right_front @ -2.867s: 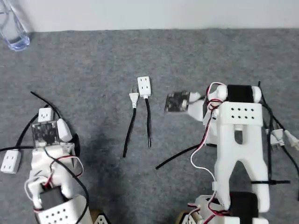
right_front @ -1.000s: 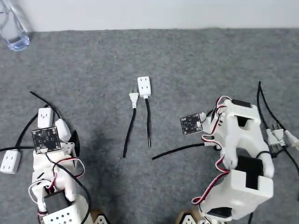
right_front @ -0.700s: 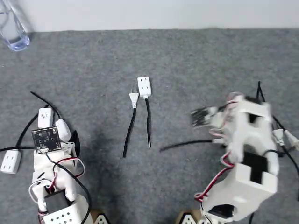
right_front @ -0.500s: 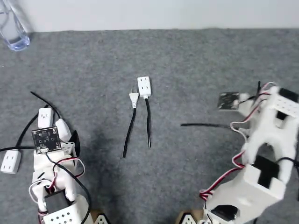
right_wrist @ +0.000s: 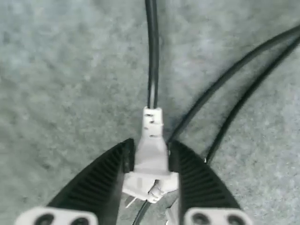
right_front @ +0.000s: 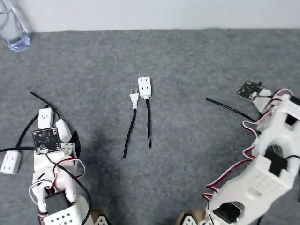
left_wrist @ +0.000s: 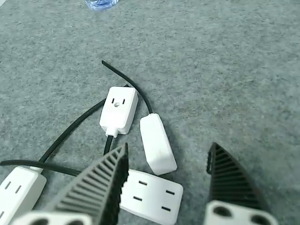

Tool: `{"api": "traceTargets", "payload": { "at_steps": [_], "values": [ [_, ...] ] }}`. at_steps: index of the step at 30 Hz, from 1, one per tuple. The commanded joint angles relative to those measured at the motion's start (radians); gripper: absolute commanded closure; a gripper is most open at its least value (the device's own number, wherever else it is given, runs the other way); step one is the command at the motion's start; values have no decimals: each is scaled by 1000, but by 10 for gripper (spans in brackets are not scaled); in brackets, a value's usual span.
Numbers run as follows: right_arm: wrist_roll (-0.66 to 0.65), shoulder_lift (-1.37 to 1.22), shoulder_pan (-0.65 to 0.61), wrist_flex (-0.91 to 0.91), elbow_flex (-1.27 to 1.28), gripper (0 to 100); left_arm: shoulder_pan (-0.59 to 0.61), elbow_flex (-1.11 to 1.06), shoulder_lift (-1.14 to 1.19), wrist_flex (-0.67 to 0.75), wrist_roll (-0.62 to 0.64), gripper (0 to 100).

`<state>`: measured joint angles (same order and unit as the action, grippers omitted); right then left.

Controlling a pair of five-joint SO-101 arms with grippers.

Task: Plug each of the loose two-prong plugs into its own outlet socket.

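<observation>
In the right wrist view my right gripper (right_wrist: 151,146) is shut on a white two-prong plug (right_wrist: 152,123), low over the grey carpet; its black cord (right_wrist: 151,51) runs straight away from the fingers. From above, that cord (right_front: 228,107) trails left of the right arm (right_front: 276,136). My left gripper (left_wrist: 168,149) stands open above a cluster of white outlet sockets (left_wrist: 118,110) and a white plug body (left_wrist: 158,150), holding nothing. A loose plug (right_front: 134,98) lies beside an outlet socket (right_front: 144,86) in the middle of the carpet.
More sockets lie by the left arm: one (right_front: 45,117) ahead of it, one (right_front: 10,161) to its left, each on a black cord. Two further cords (right_wrist: 234,79) cross near the held plug. A clear bottle (right_front: 13,28) stands at the far left corner.
The right arm has swung from the centre to the far right, dragging the black cord along with it. The left arm drew back slightly early on, then stayed still.
</observation>
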<state>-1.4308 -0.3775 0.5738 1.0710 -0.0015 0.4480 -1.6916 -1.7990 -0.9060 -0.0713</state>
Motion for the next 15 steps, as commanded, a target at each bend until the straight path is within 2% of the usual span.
{"api": "traceTargets", "payload": {
  "at_steps": [1,7,11,13,15],
  "values": [
    [11,120,-10,25,-58,792,-6,8,-5,14,5,739],
    [8,186,16,-51,-58,819,-6,8,-5,14,3,739],
    [-17,105,21,-185,-58,998,-6,8,-5,12,3,739],
    [-29,48,39,-248,-58,964,-6,8,-5,12,3,739],
    [-31,-5,62,-300,-87,976,-6,8,-5,12,3,739]
  ]
}}
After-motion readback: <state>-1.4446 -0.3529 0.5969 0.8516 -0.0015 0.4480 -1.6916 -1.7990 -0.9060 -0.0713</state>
